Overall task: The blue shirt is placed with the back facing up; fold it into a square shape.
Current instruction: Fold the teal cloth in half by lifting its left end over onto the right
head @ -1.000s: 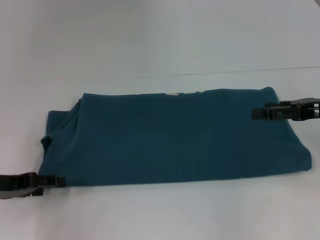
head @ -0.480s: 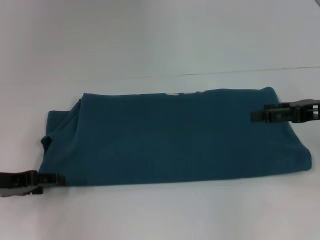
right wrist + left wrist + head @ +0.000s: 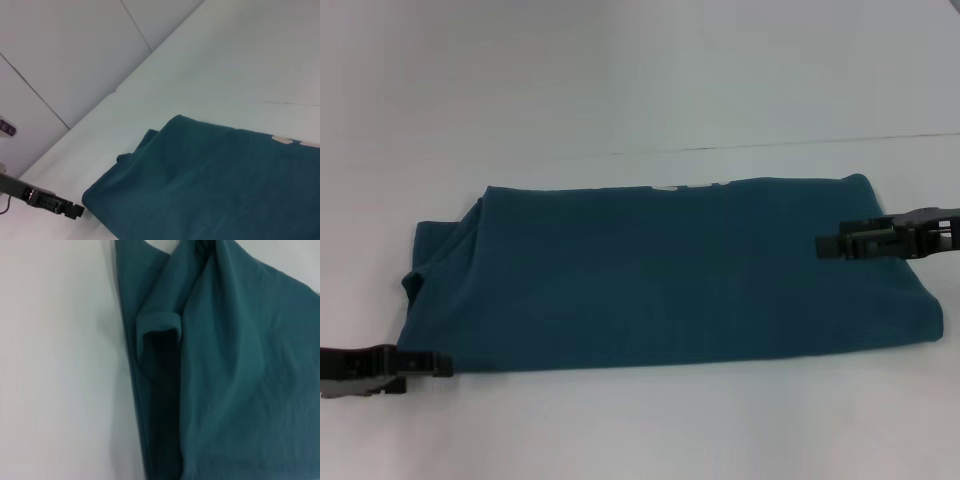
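The blue shirt (image 3: 660, 280) lies on the white table, folded into a long band running left to right. A bit of white lettering (image 3: 670, 187) peeks out at its far edge. The shirt's left end is stepped, with a sleeve fold showing in the left wrist view (image 3: 157, 325). My left gripper (image 3: 438, 362) is low at the shirt's near left corner, at the cloth edge; it also shows in the right wrist view (image 3: 77, 211). My right gripper (image 3: 823, 246) hovers over the shirt's right end, pointing left. The shirt also fills the lower right part of the right wrist view (image 3: 210, 185).
The white table (image 3: 620, 430) spreads around the shirt on all sides. A thin seam line (image 3: 770, 145) crosses the surface behind the shirt. Light wall panels (image 3: 60, 50) rise beyond the table's left side.
My right gripper has moved slightly toward me and a little to the left over the shirt's right end. My left gripper has barely shifted. The shirt has not moved.
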`<state>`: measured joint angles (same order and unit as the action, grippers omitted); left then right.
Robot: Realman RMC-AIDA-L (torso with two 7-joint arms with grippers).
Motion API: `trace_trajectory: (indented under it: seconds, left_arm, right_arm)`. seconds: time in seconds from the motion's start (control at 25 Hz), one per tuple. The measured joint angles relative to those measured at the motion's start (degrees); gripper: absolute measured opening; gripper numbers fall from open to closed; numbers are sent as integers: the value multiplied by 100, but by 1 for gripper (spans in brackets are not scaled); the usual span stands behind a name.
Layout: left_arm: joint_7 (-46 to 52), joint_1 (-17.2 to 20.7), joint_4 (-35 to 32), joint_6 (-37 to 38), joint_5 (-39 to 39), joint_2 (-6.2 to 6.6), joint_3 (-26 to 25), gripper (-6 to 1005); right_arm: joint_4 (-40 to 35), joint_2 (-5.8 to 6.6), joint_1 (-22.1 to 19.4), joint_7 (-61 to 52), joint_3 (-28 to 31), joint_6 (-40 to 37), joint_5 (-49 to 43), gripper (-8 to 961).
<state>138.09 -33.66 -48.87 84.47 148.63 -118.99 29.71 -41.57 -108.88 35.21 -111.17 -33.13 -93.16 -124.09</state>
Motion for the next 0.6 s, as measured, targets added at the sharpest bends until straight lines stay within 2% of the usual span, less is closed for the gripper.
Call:
trace_trajectory:
  seconds: [0.6]
  left_arm:
    - [49, -26, 0, -32, 69, -2, 42, 844]
  right_arm:
    - [0, 0, -11, -11, 37, 8, 24, 914]
